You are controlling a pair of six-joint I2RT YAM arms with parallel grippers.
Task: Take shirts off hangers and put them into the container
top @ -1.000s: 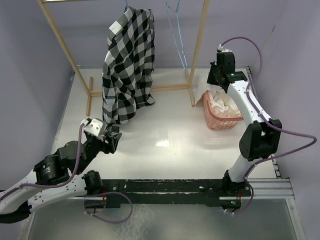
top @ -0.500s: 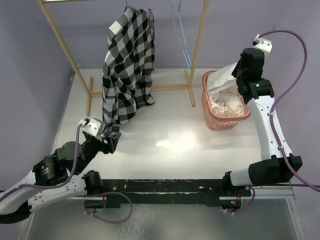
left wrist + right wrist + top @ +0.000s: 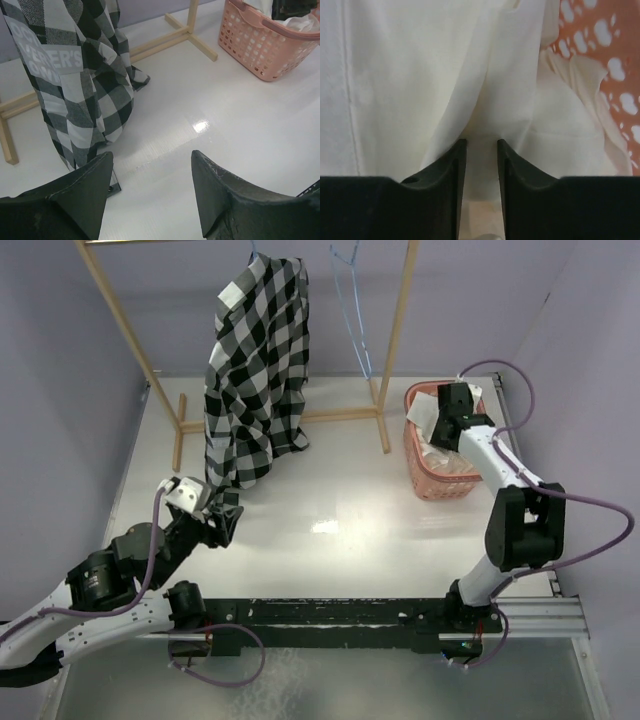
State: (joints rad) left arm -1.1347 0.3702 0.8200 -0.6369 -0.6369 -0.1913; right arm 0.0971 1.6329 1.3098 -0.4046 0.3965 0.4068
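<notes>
Across the middle of the top view, white glossy table [image 3: 350, 490], one glare spot near centre; lilac walls [image 3: 520, 300] on three sides; black rail [image 3: 330, 612] along the bottom edge carrying both arm bases. Wooden rack [image 3: 400, 330] at upper centre, feet on the table. Plaid shirt [image 3: 255, 370] hangs from the rack on its hanger, only the blue hook [image 3: 252, 252] showing, hem reaching the table. Second blue hanger [image 3: 352, 315] is bare, just right of the plaid shirt. Pink basket [image 3: 440, 486] at right of centre, close to the rack's right foot, white shirt [image 3: 446, 454] bunched inside. Right hand [image 3: 438, 428] is down in the basket; wrist view: fingers parted by a narrow gap, white cloth right at the tips, no clamp on it visible. Left hand [image 3: 225, 522] at lower left, well above the table by the plaid hem, fingers wide apart, holding nothing.
</notes>
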